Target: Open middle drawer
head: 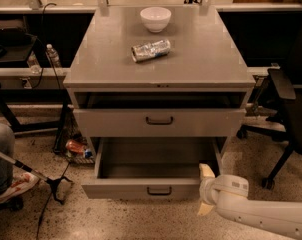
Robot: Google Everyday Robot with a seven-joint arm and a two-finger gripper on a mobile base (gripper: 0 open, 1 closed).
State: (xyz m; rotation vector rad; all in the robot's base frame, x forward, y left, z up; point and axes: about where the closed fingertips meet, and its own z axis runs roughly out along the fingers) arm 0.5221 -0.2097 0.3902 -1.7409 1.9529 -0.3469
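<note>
**Camera view, looking down on the front of a grey metal table (211,59) fitted with drawers.** Nearest the camera, the white arm (261,216) was seen entering from the lower right, low over the speckled floor (141,224). The end effector (204,190) was located at the right-hand end of the front of the middle drawer, just beside it; whether the front was touched could not be told. Its two cream-coloured fingers (207,172) were spread apart, one above the other, and nothing was gripped between them. The middle drawer was shown pulled well out of the table, with its plain grey interior exposed and its small dark bar handle (159,190) at the centre of the front. Above it, the upper drawer (116,123) was shown with a similar handle and a dark gap along the top of its front. On the table top, a silver can (150,50) was laid on its side near the middle, and a white bowl (155,19) was set upright farther back, apart from the can. To the left, a shoe (13,183) was seen on the floor and a water bottle (52,55) stood farther back. To the right, a dark office chair (286,99) was placed near the table.
</note>
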